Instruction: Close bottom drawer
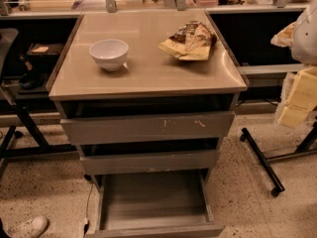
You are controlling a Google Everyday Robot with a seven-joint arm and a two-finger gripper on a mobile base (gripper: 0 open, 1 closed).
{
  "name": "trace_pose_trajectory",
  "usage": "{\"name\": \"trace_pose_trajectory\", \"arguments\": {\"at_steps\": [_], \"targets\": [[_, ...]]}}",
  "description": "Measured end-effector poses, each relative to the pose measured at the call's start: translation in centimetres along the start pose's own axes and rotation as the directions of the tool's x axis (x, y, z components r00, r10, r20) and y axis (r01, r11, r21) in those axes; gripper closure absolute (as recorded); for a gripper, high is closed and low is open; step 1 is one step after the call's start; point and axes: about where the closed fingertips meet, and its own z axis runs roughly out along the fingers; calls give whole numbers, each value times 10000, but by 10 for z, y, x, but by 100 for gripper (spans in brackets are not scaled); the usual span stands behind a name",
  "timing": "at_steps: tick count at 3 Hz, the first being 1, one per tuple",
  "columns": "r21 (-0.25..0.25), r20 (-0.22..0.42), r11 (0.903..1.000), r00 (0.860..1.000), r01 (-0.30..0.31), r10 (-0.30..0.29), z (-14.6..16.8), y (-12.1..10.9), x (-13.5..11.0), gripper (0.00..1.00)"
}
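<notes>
The bottom drawer of the grey cabinet is pulled far out toward the camera. Its bare grey tray is open to view and holds nothing. Above it, the middle drawer front and the scratched top drawer front each stand a little way out. My gripper hangs at the right edge of the view as a pale blocky shape under the white arm. It is higher than the top drawer, well to the right of the cabinet, and touches nothing.
A white bowl and a crumpled snack bag lie on the cabinet top. A wheeled black stand leg crosses the floor to the right. A table leg and a white shoe are on the left.
</notes>
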Motion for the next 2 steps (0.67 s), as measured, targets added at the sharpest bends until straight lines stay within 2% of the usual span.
{"name": "trace_pose_trajectory", "arguments": {"at_steps": [2], "targets": [[0,0,10000,10000,0,0,0,0,0,2]]}}
